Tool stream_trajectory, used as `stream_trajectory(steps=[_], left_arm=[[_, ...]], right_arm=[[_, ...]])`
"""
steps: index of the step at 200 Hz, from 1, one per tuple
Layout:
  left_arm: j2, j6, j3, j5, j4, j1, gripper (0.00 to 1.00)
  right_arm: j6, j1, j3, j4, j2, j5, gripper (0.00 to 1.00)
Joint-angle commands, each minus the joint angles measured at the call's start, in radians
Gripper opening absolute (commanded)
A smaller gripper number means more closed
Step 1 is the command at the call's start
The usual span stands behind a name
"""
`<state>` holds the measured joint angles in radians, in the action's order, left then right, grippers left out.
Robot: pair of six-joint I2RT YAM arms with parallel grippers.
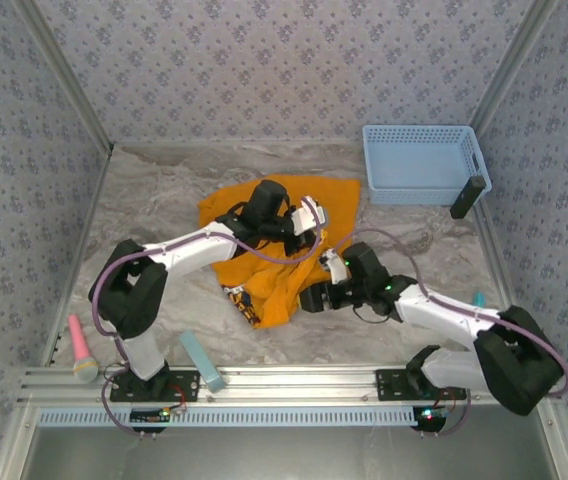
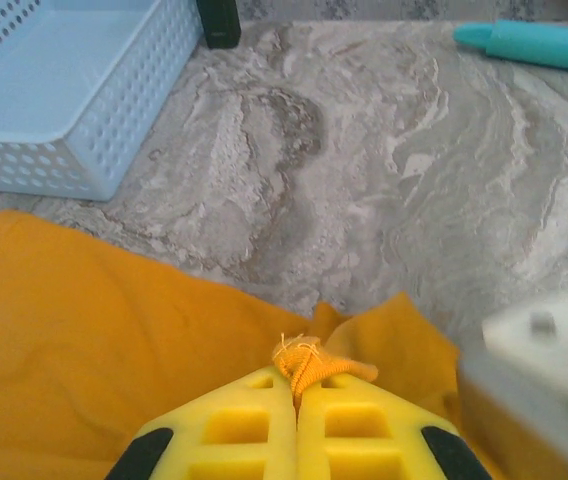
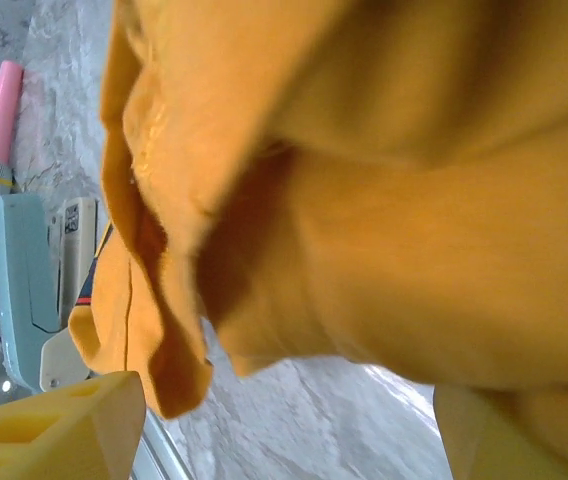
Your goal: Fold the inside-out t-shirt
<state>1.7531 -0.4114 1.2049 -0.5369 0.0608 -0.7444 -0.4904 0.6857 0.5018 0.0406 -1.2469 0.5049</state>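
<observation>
My left gripper (image 1: 312, 228) is pressed together on a small tuft of the inside-out t-shirt (image 1: 264, 265), which lies crumpled mid-table (image 1: 164, 210) with that part lifted. My right gripper (image 1: 316, 296) hangs spread at the shirt's near right edge, cloth drooping before its 2 fingers, gripping nothing. I judge I should close the right on 1 layer of hem, then draw both apart to spread the shirt flat.

Overhead looks down; wrist views, very close, seemingly share t-shirt (image 1: 269, 275).
</observation>
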Motion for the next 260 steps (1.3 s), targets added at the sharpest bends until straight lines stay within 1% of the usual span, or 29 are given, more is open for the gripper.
stream_trajectory(steps=[1, 21, 34, 69, 98, 121, 149, 164, 177, 184, 201, 215, 227, 242, 260], left_arm=[[0.023, 0.06, -0.005, -0.015, 0.083, 0.017, 0.0], [0.036, 0.101, -0.008, -0.023, 0.117, 0.039, 0.0], [0.045, 0.141, -0.009, -0.032, 0.136, 0.052, 0.0], [0.053, 0.16, -0.009, -0.031, 0.147, 0.061, 0.0], [0.057, 0.165, -0.004, -0.031, 0.146, 0.065, 0.0], [0.054, 0.16, -0.007, -0.036, 0.139, 0.069, 0.0], [0.052, 0.151, -0.008, -0.043, 0.126, 0.07, 0.0], [0.052, 0.148, -0.009, -0.044, 0.123, 0.071, 0.0], [0.054, 0.148, -0.009, -0.048, 0.123, 0.071, 0.0], [0.056, 0.149, -0.009, -0.052, 0.125, 0.071, 0.0], [0.059, 0.154, -0.009, -0.056, 0.13, 0.071, 0.0], [0.061, 0.154, -0.01, -0.057, 0.133, 0.071, 0.0], [0.063, 0.152, -0.01, -0.06, 0.129, 0.072, 0.0], [0.063, 0.15, -0.013, -0.064, 0.123, 0.077, 0.0], [0.062, 0.152, -0.019, -0.067, 0.124, 0.081, 0.0]], right_arm=[[-0.115, 0.061, 0.027, 0.134, -0.094, -0.055, 0.77], [-0.191, 0.147, 0.016, 0.221, -0.151, -0.066, 0.76], [-0.203, 0.177, 0.025, 0.235, -0.168, -0.069, 0.75], [-0.206, 0.195, 0.084, 0.184, -0.178, -0.083, 0.72], [-0.212, 0.198, 0.098, 0.149, -0.167, -0.095, 0.69], [-0.239, 0.184, 0.075, 0.06, -0.112, -0.127, 0.68], [-0.264, 0.176, 0.076, -0.121, -0.01, -0.168, 0.71], [-0.305, 0.173, 0.062, -0.159, 0.033, -0.168, 0.72], [-0.339, 0.174, 0.044, -0.135, 0.062, -0.16, 0.73], [-0.349, 0.176, 0.043, -0.113, 0.063, -0.145, 0.76], [-0.365, 0.185, 0.07, -0.092, 0.015, -0.123, 0.76], [-0.391, 0.195, 0.084, -0.03, -0.038, -0.102, 0.74], [-0.409, 0.209, 0.097, 0.014, -0.077, -0.091, 0.71], [-0.411, 0.224, 0.122, 0.02, -0.113, -0.09, 0.67], [-0.439, 0.233, 0.122, 0.058, -0.138, -0.082, 0.59]])
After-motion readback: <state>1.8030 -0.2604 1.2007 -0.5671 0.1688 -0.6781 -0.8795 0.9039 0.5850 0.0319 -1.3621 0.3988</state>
